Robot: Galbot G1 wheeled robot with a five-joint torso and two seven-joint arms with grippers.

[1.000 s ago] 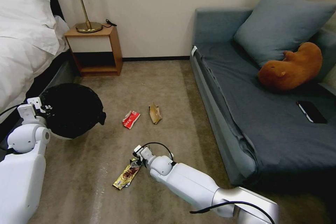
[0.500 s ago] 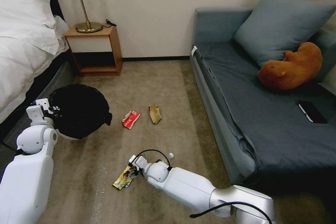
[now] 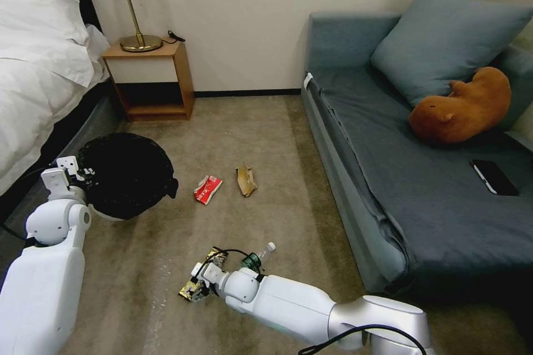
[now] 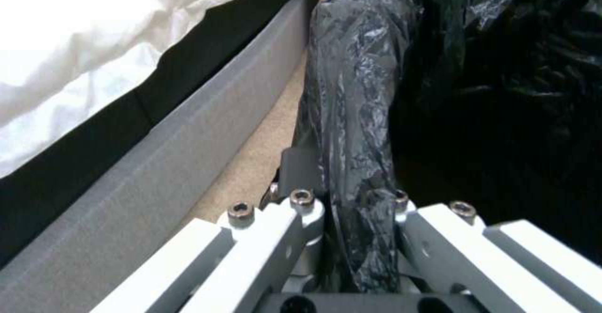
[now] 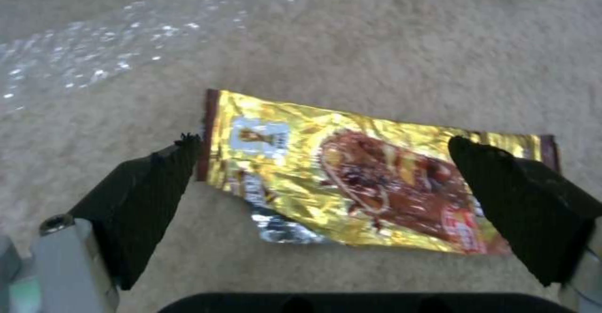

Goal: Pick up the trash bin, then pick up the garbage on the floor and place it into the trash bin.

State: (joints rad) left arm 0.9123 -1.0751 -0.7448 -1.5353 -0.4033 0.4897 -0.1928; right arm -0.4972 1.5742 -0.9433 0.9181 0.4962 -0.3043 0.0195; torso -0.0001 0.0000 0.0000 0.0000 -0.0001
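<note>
**Right gripper spread over the gold wrapper, bin held at the left**

The right gripper [image 5: 326, 181] is low over the carpet [image 3: 266, 133], its two black fingers [image 5: 150, 195] wide apart with the gold wrapper [image 5: 370, 191] lying flat between them; whether the tips touch the foil cannot be told. In the head view the gripper [image 3: 198, 283] covers part of the wrapper [image 3: 191, 288], and the bottle [image 3: 258, 257] lies just beside the right arm's wrist.

The left gripper [image 4: 351, 219] is clamped on the bin's bagged rim, the black bag [image 4: 357, 115] pinched between its fingers. The bin [image 3: 126, 175] sits on the left, near the bed [image 3: 39, 89]; whether it rests on the carpet cannot be told.

The red packet [image 3: 207, 189] and the tan paper [image 3: 246, 179] lie near each other mid-floor, between bin and sofa [image 3: 388, 177].
</note>
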